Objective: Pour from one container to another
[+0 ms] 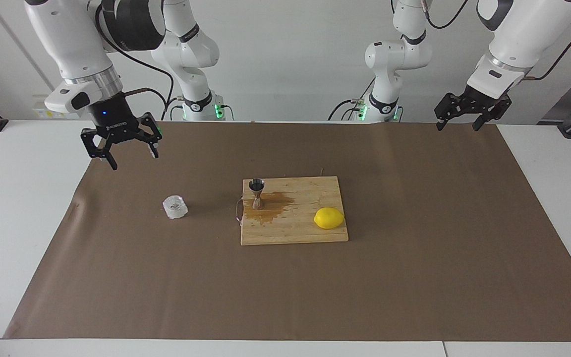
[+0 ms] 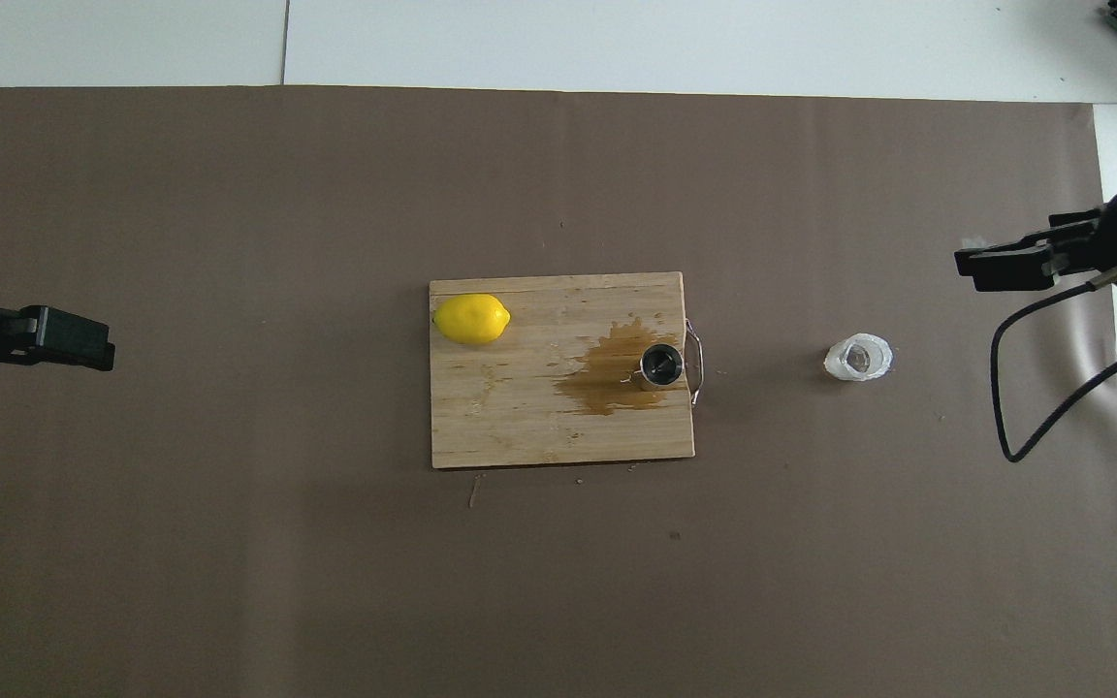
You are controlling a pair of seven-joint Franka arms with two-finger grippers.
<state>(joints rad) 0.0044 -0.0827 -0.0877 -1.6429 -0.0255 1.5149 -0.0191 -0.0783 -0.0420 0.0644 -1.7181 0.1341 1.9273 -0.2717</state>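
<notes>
Two pincers hang clear of everything. The right pincer (image 1: 121, 148) is up in the air with its fingers spread wide and nothing between them, over the brown mat (image 1: 414, 277) at the right arm's end of the bench (image 1: 13, 223). The left pincer (image 1: 464, 115) waits, also spread and empty, over the mat's edge at the left arm's end.

Taking the cutting board (image 1: 310, 233) as the landmark: the glass cup (image 1: 175, 207) stands upright on the mat well apart from the board, toward the right arm's end. The jigger (image 1: 256, 192) stands upright on the board, near the middle of the edge closest to the cup, in a brown puddle (image 1: 273, 208) spread over the wood. A lemon (image 1: 328, 217) lies on the board toward the left arm's end.

Handling, as a judgement: the cup looks small, rigid, light and smooth, so it could slip or skid, and being glass it may crack under a hard squeeze. Its facets should offer flat spots; a side grip across the middle of its wall, below the rim, would keep the lip free for pouring. The jigger seems light and top-heavy on its narrow waist, and the wet wood under it may let it slide or tip, so it is best left untouched.
</notes>
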